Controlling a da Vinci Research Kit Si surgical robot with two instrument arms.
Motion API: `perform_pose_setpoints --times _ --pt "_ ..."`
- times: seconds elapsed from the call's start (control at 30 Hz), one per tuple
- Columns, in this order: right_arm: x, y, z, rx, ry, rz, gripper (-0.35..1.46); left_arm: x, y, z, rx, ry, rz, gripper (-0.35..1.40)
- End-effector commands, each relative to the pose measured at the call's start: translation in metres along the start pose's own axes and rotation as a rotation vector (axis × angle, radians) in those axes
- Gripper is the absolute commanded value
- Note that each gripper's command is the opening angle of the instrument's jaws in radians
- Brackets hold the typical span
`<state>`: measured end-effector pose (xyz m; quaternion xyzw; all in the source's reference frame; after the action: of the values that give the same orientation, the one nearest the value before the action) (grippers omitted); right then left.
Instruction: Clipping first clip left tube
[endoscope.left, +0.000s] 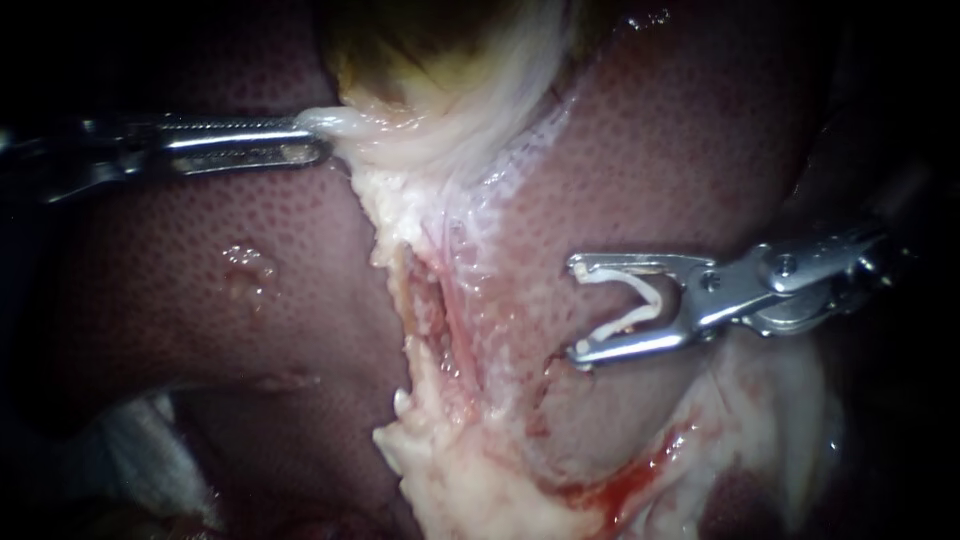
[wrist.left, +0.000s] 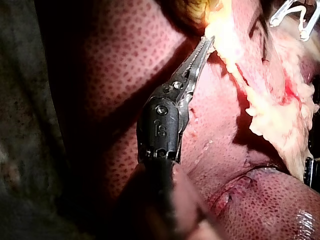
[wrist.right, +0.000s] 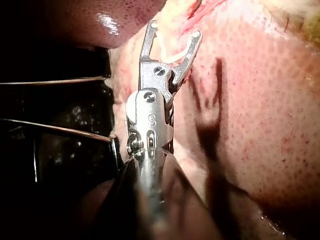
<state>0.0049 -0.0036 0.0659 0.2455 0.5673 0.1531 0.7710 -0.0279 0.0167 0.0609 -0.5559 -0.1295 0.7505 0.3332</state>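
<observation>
- Endoscope view: the left instrument (endoscope.left: 318, 138) comes in level across the liver (endoscope.left: 200, 270). Its jaws are clenched on a fold of pale tissue (endoscope.left: 400, 150) just under the gallbladder (endoscope.left: 400, 50).
- The pale tissue runs down the middle of the field between two liver lobes, with a red streak of blood (endoscope.left: 620, 480) near its lower end.
- The left tube cannot be told apart from this pale strip.
- The right instrument (endoscope.left: 577, 310) comes in from the right. Its jaws stand wide apart and carry an open white clip (endoscope.left: 652, 297), one leg seated against each jaw.
- The clip lies over bare liver surface, beside the pale strip and apart from it. Nothing lies inside the clip's opening.
- White gauze (endoscope.left: 140, 450) shows in the lower left corner.
- Left wrist view: the left instrument (wrist.left: 207, 42) has its jaws pressed together, tip buried in the pale tissue (wrist.left: 225, 45) ahead of it. Liver (wrist.left: 125, 65) lies beneath and beside the shaft.
- The right instrument (wrist.left: 287, 27) shows beyond the pale strip, jaws spread.
- Right wrist view: the right instrument (wrist.right: 174, 30) has its jaws splayed in a V, with the clip (wrist.right: 171, 59) curved across their base. Both legs rest on the jaws.
- The jaw tips hang over liver (wrist.right: 260, 110) near the pale edge. The jaws' forked shadow (wrist.right: 215, 100) falls on the liver beside the shaft.
</observation>
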Motion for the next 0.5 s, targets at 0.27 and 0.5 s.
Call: perform_pose_setpoints --times 0.27,0.5 --pt "-0.0031 -0.0004 0.0056 0.011 0.001 0.074 0.6 0.0002 0.0005 0.0001 0.003 0.0 0.0 -0.35" --pt "-0.0052 -0.0002 0.0102 0.035 -0.003 0.111 0.59 0.0003 0.001 0.0002 0.007 0.0 0.0 -0.35"
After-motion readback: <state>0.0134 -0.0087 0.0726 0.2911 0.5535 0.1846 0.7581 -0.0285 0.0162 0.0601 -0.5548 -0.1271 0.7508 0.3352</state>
